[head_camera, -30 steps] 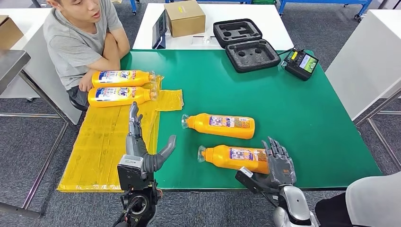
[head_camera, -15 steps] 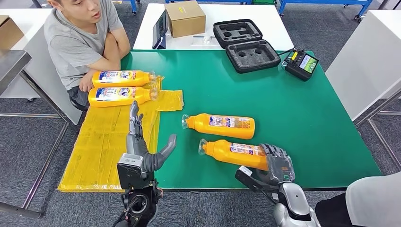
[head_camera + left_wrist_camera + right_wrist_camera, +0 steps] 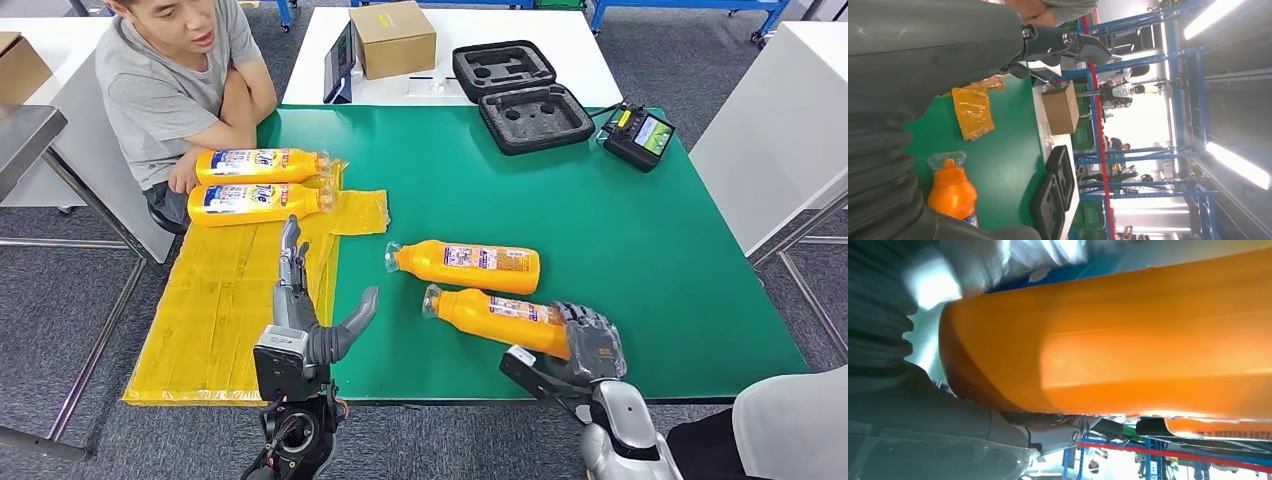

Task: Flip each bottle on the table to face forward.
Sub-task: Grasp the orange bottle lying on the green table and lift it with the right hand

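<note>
Four orange bottles lie on the green table (image 3: 600, 200). My right hand (image 3: 590, 345) grips the base of the near bottle (image 3: 490, 315), which lies on the table; its orange body (image 3: 1128, 340) is pressed close to the right wrist camera. A second bottle (image 3: 465, 265) lies flat just behind it, and its cap end (image 3: 950, 192) appears in the left wrist view. Two more bottles (image 3: 260, 163) (image 3: 255, 200) lie label-up on the yellow plastic sheet (image 3: 220, 300). My left hand (image 3: 300, 310) stands open over the sheet's right edge, holding nothing.
A person in a grey shirt (image 3: 170, 80) sits at the table's far left corner, arms by the two bottles. A black foam case (image 3: 520, 95), a controller (image 3: 637, 135) and a cardboard box (image 3: 392, 38) stand at the back. White tables flank the sides.
My right hand closed on the near bottle's base; the bottle shifted slightly away from me and turned. My left hand barely moved.
</note>
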